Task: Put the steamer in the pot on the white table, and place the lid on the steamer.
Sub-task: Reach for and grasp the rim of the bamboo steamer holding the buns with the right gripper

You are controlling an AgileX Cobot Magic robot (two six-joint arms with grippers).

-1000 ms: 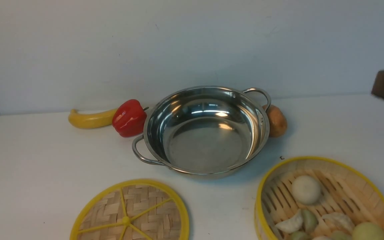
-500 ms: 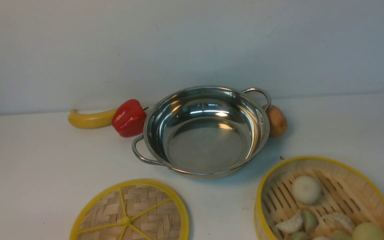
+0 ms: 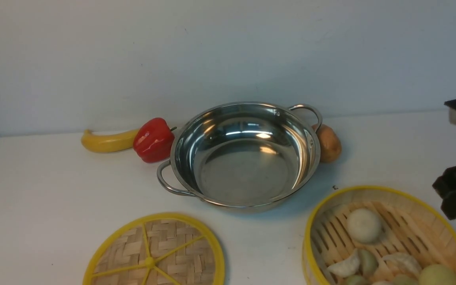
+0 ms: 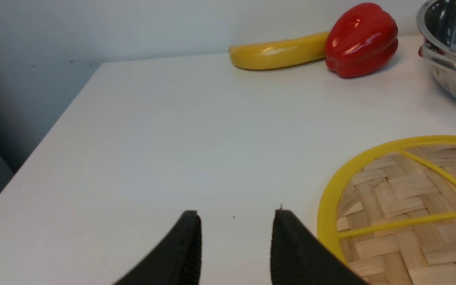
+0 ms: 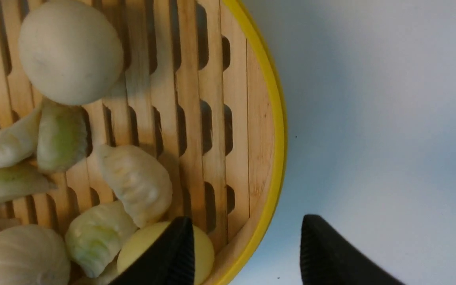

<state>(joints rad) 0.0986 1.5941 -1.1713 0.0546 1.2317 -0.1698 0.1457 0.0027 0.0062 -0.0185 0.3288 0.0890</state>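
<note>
The fingers [image 5: 172, 257] of the right gripper [image 5: 247, 223] stand apart astride the yellow rim of the steamer [image 3: 406, 229], at the near edge of the white table [image 3: 54, 190], toward its right. The left gripper [image 4: 238, 215], fingers apart and empty, hovers beside the lid [image 3: 172, 245] at the near edge. Beyond sits the pot [image 3: 244, 170].

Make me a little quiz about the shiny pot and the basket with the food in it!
1. True or false: the pot has nothing in it.
2. What lies in the steamer? A. a round bun and dumplings; B. carrots; C. spoons.
3. Fill the gap: the right tool is open, with one tip over the inside of the steamer and the other outside it, so the steamer's yellow ____ runs between them.

Key: 1 true; 2 A; 3 rim.
</note>
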